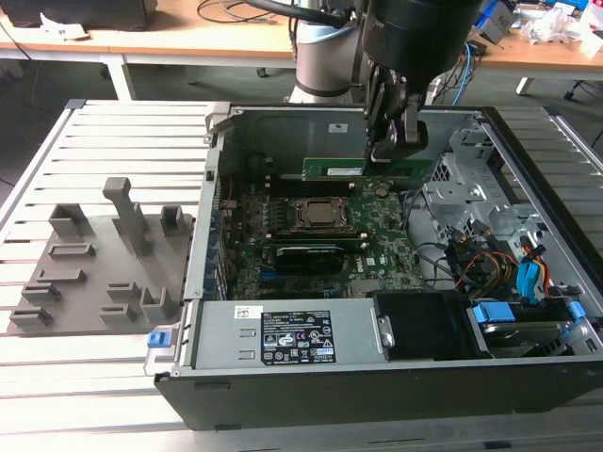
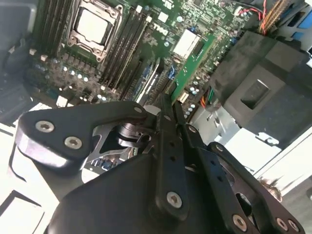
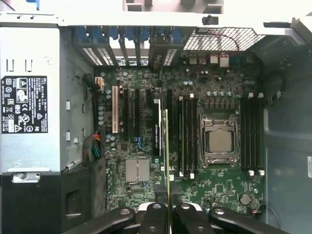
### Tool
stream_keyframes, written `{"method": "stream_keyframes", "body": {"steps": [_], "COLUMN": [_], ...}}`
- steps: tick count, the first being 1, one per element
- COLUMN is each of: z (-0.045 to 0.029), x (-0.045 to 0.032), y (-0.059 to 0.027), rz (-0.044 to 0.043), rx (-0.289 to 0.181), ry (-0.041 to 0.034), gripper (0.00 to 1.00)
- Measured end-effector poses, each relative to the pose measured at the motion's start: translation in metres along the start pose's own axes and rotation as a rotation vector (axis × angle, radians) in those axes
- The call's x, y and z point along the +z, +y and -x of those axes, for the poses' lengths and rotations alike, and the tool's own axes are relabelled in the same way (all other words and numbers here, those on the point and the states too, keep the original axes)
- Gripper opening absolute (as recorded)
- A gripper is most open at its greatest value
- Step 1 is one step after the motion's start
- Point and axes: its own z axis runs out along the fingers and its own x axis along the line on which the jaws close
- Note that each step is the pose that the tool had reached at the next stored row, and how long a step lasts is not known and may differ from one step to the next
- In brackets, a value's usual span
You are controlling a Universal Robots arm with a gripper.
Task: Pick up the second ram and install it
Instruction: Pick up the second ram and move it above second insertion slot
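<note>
My gripper is shut on the second ram, a thin green circuit-board stick, and holds it in the air inside the open computer case. The stick hangs over the far part of the motherboard, behind the CPU socket. In the first wrist view the ram shows edge-on, running out from my gripper beside the long memory slots next to the CPU socket. In the second wrist view the ram sticks out from the closed fingers.
A wider black card stands in a slot in front of the socket. The power supply and a black shroud fill the case's near side. Drive bays and cables sit at the exterior view's right. A grey holder block lies outside at its left.
</note>
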Motion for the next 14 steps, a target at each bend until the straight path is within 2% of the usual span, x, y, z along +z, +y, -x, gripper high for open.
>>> {"method": "stream_keyframes", "body": {"steps": [3, 6, 9, 12, 14], "z": [0.0088, 0.0210, 0.0297, 0.0342, 0.0362], "x": [0.0022, 0.0081, 0.0120, 0.0167, 0.0238], "y": [-0.0009, -0.0009, -0.0007, -0.0003, -0.0004], "rz": [0.0002, 0.0002, 0.0002, 0.0002, 0.0002], "rx": [0.000, 0.000, 0.000, 0.000, 0.000], "ry": [-0.0002, -0.0001, -0.0002, -0.0008, -0.0009], "gripper": [0.14, 0.14, 0.14, 0.14, 0.14]}}
